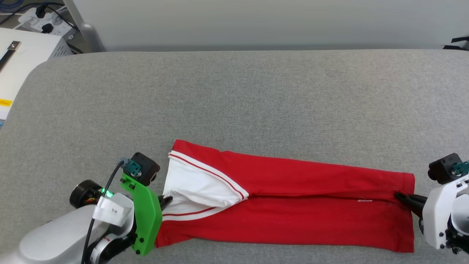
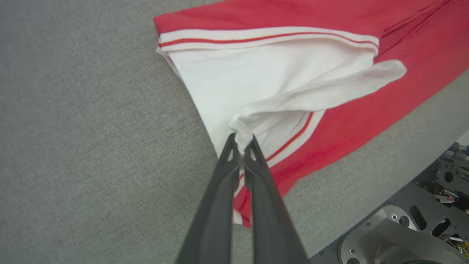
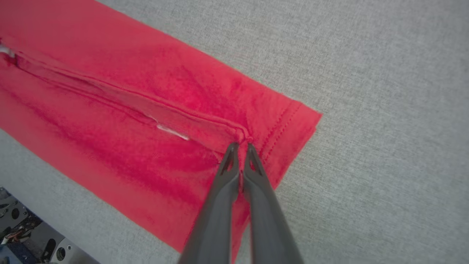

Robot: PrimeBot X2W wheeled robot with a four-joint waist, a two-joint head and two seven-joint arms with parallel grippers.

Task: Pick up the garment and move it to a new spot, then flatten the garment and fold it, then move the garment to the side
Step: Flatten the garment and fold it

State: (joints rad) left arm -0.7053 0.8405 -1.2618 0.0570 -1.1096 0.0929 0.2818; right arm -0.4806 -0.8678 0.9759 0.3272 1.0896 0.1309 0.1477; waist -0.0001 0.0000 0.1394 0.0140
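The left gripper [image 1: 166, 201] sits closest, at the lower left of the head view behind a bright green bracket [image 1: 144, 216] on its wrist. Its two long dark fingers are pressed together on a bunched pinch of white sleeve cloth, as the left wrist view shows [image 2: 242, 141]. The right gripper [image 1: 397, 195] is likewise closed narrow. Its tips nip a raised ridge of red cloth just inside the stitched hem [image 3: 240, 146].

Between them lies the garment [image 1: 293, 205], folded lengthwise into a long strip on the near part of the desk [image 1: 234, 95], close to its front edge. Its long axis runs left to right across the head view, the far edge slanting slightly nearer toward the right. The sleeve end points to the robot's left and the hemmed end to its right.

The cloth is a soft red jersey [image 3: 128, 110], lying mostly flat with a lengthwise seam-like fold down the middle and a small white tag [image 3: 172, 132] along it. The white sleeve [image 2: 256, 73] is edged with red-and-white striped trim and puckers where it is gripped.

The desk is covered in grey woven fabric with a rounded corner. Beyond that corner, at the far left, lies a white power strip [image 1: 44, 22].
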